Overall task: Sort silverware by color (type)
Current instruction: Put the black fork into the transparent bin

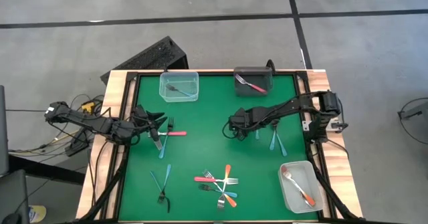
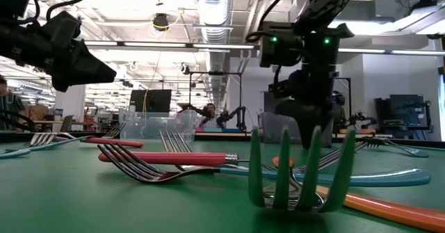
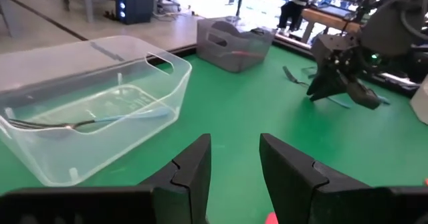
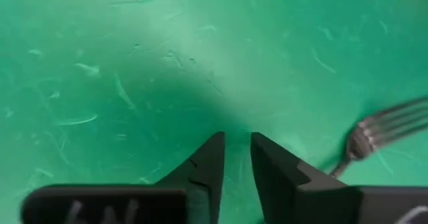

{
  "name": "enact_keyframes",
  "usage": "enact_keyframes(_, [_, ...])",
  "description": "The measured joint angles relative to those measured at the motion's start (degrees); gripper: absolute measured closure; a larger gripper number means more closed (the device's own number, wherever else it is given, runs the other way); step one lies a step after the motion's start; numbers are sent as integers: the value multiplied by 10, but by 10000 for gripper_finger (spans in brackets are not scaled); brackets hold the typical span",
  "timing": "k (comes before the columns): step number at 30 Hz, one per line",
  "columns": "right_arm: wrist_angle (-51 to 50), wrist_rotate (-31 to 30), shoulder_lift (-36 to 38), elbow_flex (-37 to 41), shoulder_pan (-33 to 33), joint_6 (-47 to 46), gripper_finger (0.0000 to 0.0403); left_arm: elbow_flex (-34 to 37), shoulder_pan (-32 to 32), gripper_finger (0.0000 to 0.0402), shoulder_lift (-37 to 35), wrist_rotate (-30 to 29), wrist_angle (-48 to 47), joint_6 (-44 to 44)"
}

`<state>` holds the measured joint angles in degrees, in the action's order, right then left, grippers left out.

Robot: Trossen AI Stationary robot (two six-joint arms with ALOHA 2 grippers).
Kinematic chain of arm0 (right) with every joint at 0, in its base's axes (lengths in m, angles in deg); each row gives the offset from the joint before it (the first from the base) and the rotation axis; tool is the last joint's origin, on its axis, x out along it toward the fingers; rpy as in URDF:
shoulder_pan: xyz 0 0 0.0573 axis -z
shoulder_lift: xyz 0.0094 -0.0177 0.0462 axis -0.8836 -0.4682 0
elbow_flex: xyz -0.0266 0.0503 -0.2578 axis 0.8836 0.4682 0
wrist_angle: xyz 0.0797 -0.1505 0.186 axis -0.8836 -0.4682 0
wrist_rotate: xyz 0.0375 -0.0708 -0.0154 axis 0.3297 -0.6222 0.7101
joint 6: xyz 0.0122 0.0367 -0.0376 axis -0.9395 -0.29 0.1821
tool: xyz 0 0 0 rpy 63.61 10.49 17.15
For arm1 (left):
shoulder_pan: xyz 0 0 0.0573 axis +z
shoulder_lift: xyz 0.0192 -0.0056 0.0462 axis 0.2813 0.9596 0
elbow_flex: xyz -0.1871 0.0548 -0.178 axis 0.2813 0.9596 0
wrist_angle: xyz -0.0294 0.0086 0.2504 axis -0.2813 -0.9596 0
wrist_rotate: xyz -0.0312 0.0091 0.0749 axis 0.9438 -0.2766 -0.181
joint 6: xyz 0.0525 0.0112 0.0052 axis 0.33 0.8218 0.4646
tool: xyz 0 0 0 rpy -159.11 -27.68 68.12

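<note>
1. Nearest me, I see a heap of red-, orange- and teal-handled metal forks [image 1: 221, 184] on the green table mat [image 1: 200, 127], with two blue-handled forks [image 1: 162, 184] to its left.
2. At the near right corner, a clear plastic tub [image 1: 299, 186] holds an orange-handled fork [image 1: 298, 187].
3. At mid-table my left gripper [image 1: 159, 122] sits by a red-handled fork [image 1: 172, 134], its fingers [image 3: 194, 167] slightly parted and holding nothing.
4. My right gripper [image 1: 235, 125] is down at the table top right of centre, its fingers [image 4: 271, 160] a narrow gap apart, empty; two blue forks [image 1: 274, 140] lie just to its right.
5. Farthest off, a clear tub [image 1: 179, 85] holds a blue fork [image 3: 80, 122], and a dark tub [image 1: 254, 81] a pink one [image 1: 252, 85].
</note>
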<state>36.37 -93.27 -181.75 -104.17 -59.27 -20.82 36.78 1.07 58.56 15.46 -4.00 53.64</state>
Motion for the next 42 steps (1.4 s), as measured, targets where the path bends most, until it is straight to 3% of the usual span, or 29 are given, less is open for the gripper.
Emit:
enact_keyframes(7, [24,33,2,1,-1,53,390,0,-1,288,0,24,1,-19])
enact_keyframes(14, [71,60,52,3,-17,81,392,3,-1,288,9,26,43,-3])
enact_keyframes(19, [173,48,105,3,-42,113,395,3,0,287,58,53,127,26])
enact_keyframes(25, [247,-26,128,1,-87,131,395,3,0,277,163,67,211,21])
enact_keyframes(28, [188,-75,133,1,-89,69,380,2,0,264,211,69,250,19])
enact_keyframes(36, [-85,-89,136,6,-29,-128,274,2,0,233,289,47,281,-9])
enact_keyframes(38, [-77,-84,134,20,-15,-140,240,1,0,231,297,44,283,-10])
enact_keyframes(42, [-22,-19,127,64,17,-137,190,1,0,231,308,43,282,-14])
